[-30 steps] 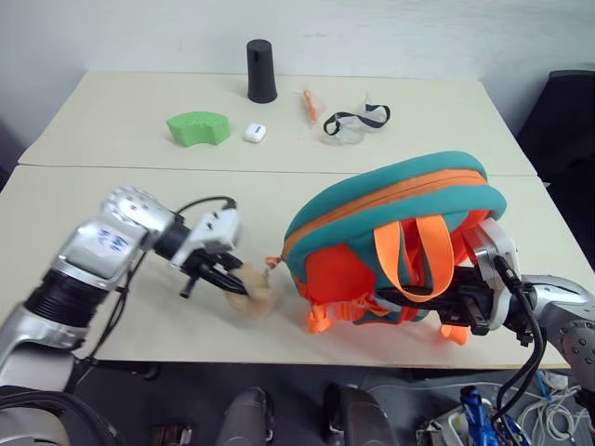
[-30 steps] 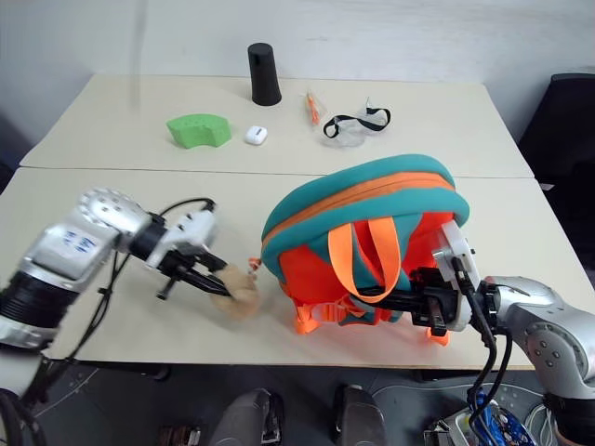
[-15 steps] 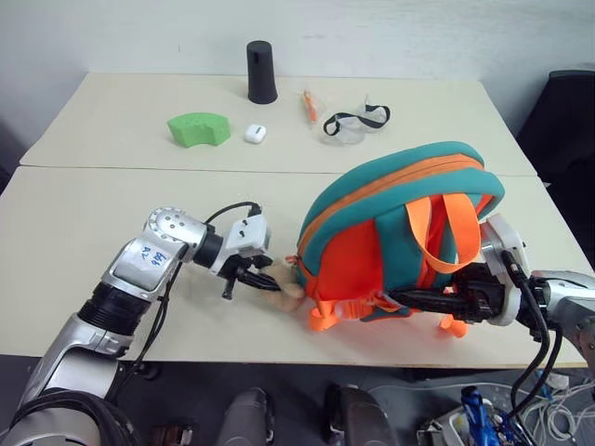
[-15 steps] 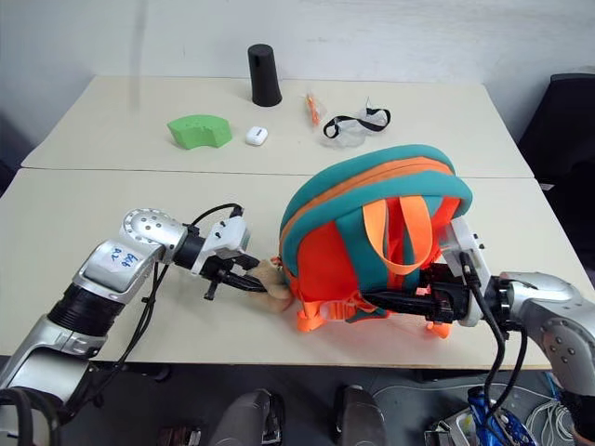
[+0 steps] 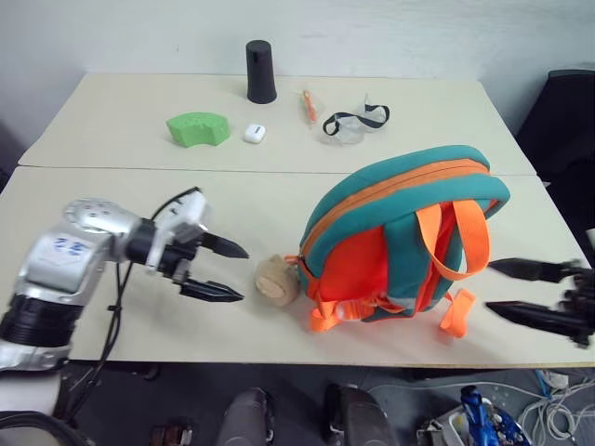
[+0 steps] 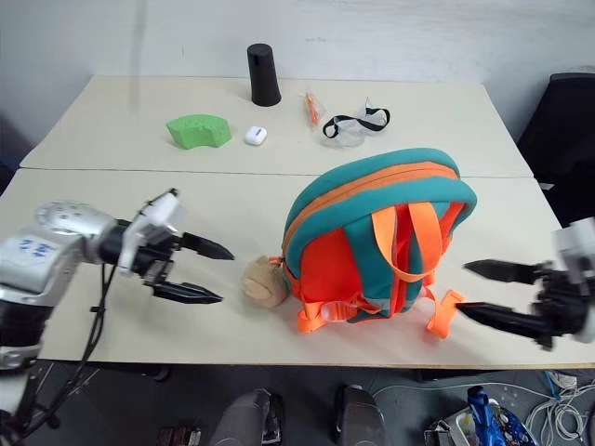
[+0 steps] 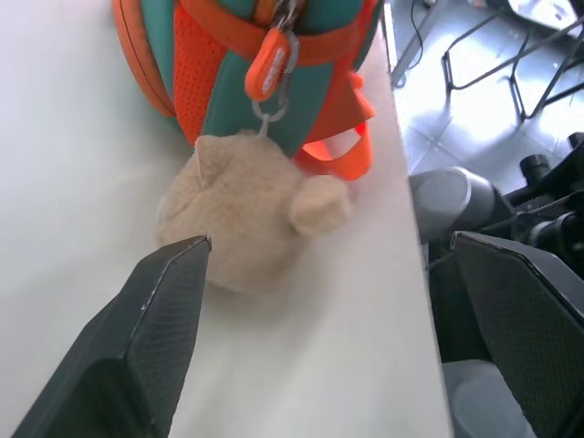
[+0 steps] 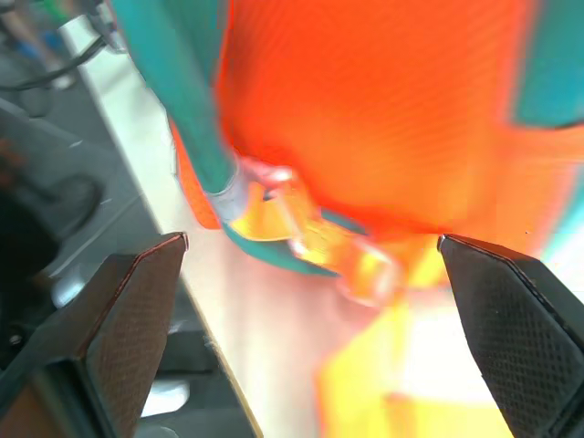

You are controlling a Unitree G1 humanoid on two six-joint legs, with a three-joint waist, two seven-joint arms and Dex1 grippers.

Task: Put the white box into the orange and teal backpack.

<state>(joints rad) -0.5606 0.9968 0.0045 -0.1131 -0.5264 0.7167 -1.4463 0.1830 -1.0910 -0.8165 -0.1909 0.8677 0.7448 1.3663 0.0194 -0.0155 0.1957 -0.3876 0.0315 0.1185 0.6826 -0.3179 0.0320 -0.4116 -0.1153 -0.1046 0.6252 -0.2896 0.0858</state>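
Note:
The orange and teal backpack (image 5: 400, 237) stands upright near the table's front edge, straps facing me, zipper shut along its top. Its tan plush bear (image 5: 277, 279) lies on the table at its left foot. My left gripper (image 5: 244, 275) hovers open just left of the bear, pointing at it, with nothing between its fingers; the left wrist view shows the bear (image 7: 242, 214) a short way ahead. My right gripper (image 5: 489, 286) is open to the right of the backpack, apart from it. The right wrist view faces the backpack's orange side (image 8: 365, 119). The white box lies at the back of the table beside the green block.
At the back of the cream table (image 5: 112, 204) stand a black cylinder (image 5: 261, 71), a green curved block (image 5: 198, 127), the tiny white box, an orange pen (image 5: 310, 104) and safety goggles (image 5: 353, 123). A dark chair (image 5: 572, 121) is at the right.
Both grippers opened and drew back. The left let go of the bear and moved left. The right released the backpack's lower strap side and swung right. The backpack now stands free.

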